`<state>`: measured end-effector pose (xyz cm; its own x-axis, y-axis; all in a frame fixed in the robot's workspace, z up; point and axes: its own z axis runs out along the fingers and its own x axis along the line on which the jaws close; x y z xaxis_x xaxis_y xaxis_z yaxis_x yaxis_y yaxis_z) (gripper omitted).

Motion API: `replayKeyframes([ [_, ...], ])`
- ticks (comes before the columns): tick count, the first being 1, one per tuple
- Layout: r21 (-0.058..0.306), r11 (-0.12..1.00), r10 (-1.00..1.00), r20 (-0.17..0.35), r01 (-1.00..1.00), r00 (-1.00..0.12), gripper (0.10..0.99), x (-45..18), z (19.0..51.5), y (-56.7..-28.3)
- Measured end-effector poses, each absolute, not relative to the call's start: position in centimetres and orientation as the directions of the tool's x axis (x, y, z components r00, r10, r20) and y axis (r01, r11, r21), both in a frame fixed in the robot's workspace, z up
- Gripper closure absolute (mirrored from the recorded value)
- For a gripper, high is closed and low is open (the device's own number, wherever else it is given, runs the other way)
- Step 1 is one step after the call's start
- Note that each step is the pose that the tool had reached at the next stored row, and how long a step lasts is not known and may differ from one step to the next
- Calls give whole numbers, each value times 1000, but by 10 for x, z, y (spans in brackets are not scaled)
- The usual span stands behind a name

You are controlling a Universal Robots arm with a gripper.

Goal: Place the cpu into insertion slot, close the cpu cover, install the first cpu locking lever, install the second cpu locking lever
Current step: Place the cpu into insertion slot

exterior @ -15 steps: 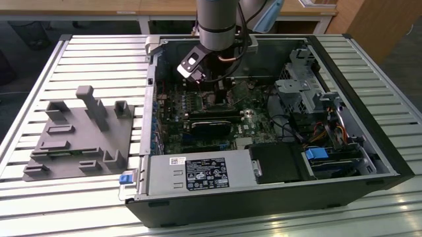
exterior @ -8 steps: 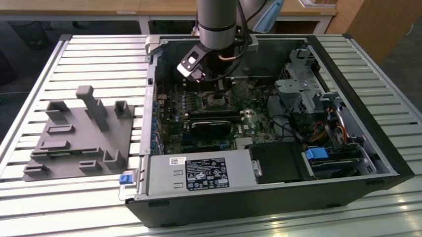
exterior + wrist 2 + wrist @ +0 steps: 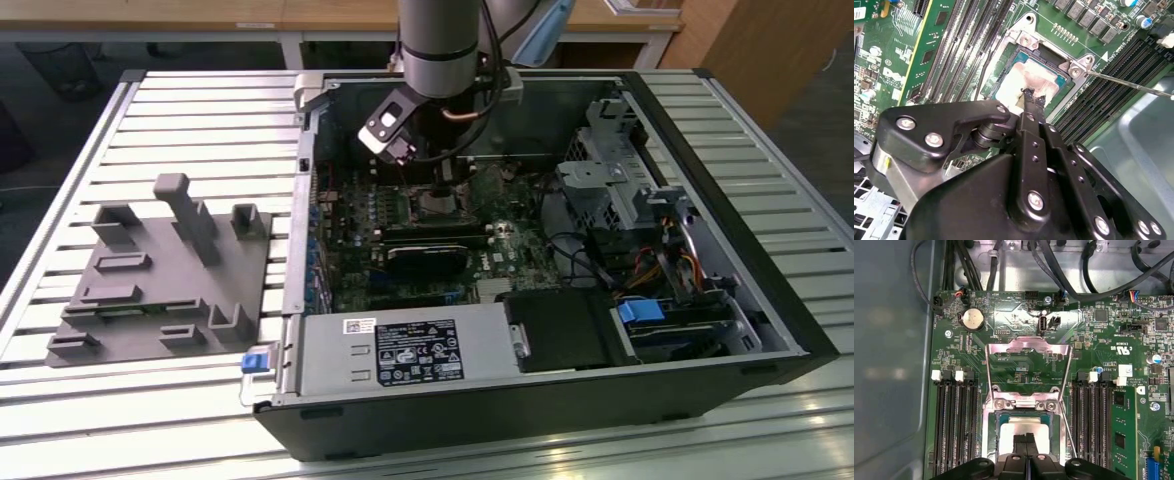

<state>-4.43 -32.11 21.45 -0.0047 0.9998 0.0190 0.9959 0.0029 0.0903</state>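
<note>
**Exterior view.** We see the arm (image 3: 441,40) reaching down into the open case (image 3: 534,400), which lies on a slatted table (image 3: 200,110). The gripper (image 3: 441,190) hangs over the green board (image 3: 350,270), at the slot (image 3: 434,207). A grey fixture (image 3: 167,275) rests on the table at the exterior view's left, apart from the case.

**Second wrist view.** We find the cpu (image 3: 1021,82) lying flat in the slot, pale face up. The fingers (image 3: 1030,125) are pressed together with nothing between them. Their tip is at the cpu's face, near one edge; we cannot tell whether it touches. One lever (image 3: 1124,83), a thin rod, runs from a corner of the slot out over the memory slots (image 3: 1094,100).

**First wrist view.** The cover (image 3: 1026,346) stands swung open, off the slot, and we see board through its window. The cpu (image 3: 1021,432) sits in the slot, with memory slots on both sides. The joined fingers (image 3: 1019,445) lie over the cpu. The lever (image 3: 1068,430) runs along one side of the slot.
</note>
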Motion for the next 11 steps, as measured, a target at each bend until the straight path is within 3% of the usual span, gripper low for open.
replayKeyframes([
  [11, 90, 3, 1000, 19, 996, -5, 980, -44, 219, -321],
])
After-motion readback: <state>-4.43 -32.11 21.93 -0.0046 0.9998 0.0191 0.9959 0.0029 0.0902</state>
